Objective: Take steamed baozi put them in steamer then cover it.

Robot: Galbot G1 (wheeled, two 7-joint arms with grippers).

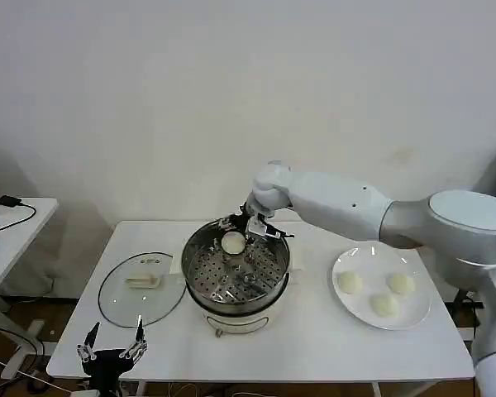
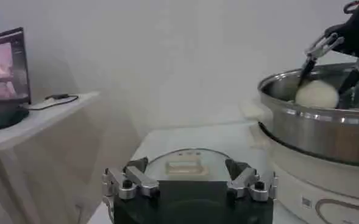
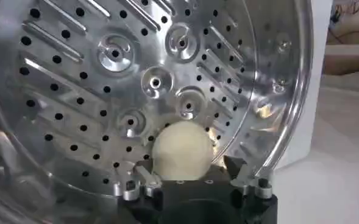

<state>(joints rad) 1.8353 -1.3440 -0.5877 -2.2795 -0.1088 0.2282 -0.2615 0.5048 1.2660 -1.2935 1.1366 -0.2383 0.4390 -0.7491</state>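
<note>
The steamer (image 1: 236,285) stands mid-table, its perforated tray (image 3: 136,73) bare except for one baozi (image 1: 231,241) at the far side. My right gripper (image 1: 235,246) reaches down into the pot. Its fingers stand open on either side of that baozi (image 3: 182,149), with a small gap showing at one finger. Three more baozi (image 1: 384,305) lie on the white plate (image 1: 372,263) to the right. The cover (image 1: 140,285), clear glass with a cream handle, lies flat on the table left of the steamer. My left gripper (image 1: 112,346) hangs open at the table's front left corner, facing the cover (image 2: 182,157).
A white side table (image 1: 8,223) with a cable stands off to the left, and a screen (image 2: 5,67) sits on it. The work table's front edge (image 1: 256,370) runs below my left gripper. A white wall stands behind.
</note>
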